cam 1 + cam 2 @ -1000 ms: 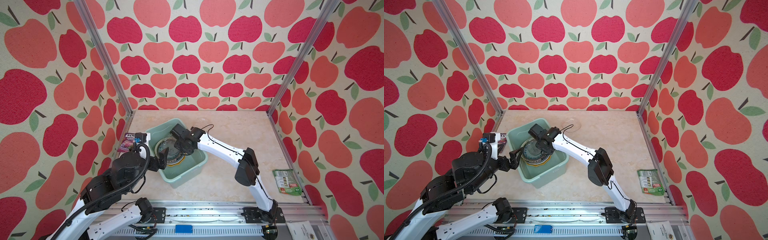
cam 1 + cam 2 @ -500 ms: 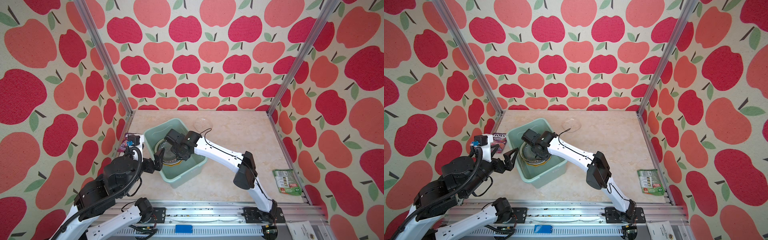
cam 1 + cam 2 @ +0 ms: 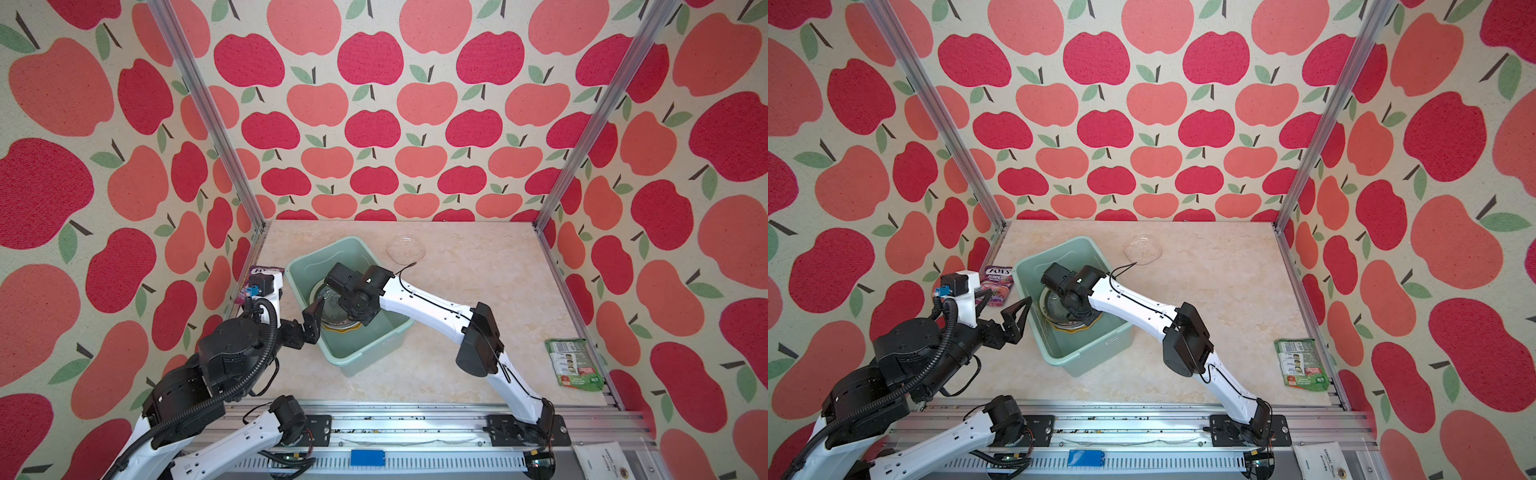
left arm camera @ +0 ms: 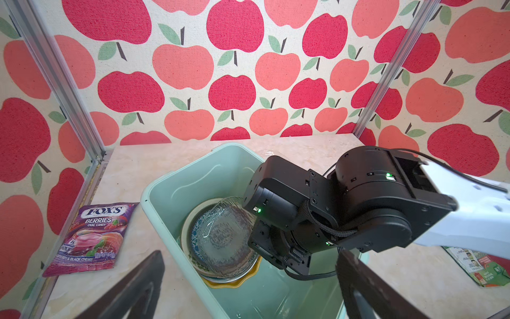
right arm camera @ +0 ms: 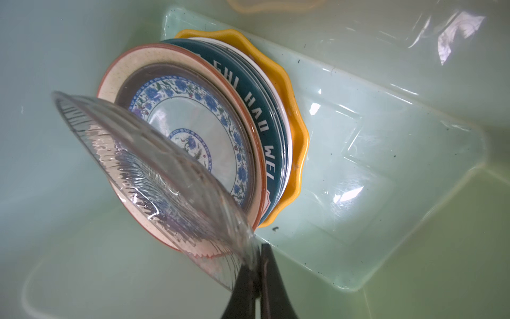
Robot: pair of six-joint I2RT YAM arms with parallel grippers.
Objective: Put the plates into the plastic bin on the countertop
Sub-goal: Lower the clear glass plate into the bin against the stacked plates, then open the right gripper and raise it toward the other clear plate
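The mint-green plastic bin [image 3: 386, 345] [image 3: 1100, 353] [image 4: 154, 215] stands on the beige countertop [image 3: 478, 257]. A stack of plates [image 3: 332, 322] [image 3: 1054, 309] [image 5: 193, 124] lies in it: a yellow scalloped one at the bottom, a blue-patterned one on top. My right gripper [image 5: 258, 265] is down inside the bin, shut on the rim of a clear glass plate [image 5: 154, 171] [image 4: 220, 234] tilted over the stack. My left gripper [image 3: 1003, 303] [image 4: 249, 276] hangs open and empty at the bin's left rim. Another glass plate [image 3: 406, 249] [image 3: 1142, 249] lies behind the bin.
A purple candy packet [image 3: 996, 284] [image 4: 88, 237] lies left of the bin by the wall. A green packet [image 3: 573, 363] [image 3: 1302, 363] lies at the right edge. Apple-patterned walls and aluminium posts [image 3: 208, 112] enclose the countertop.
My right gripper has carried the glass plate toward the front and lower over the stack in the bin. My left arm has drawn back a little from the bin, its gripper still open.
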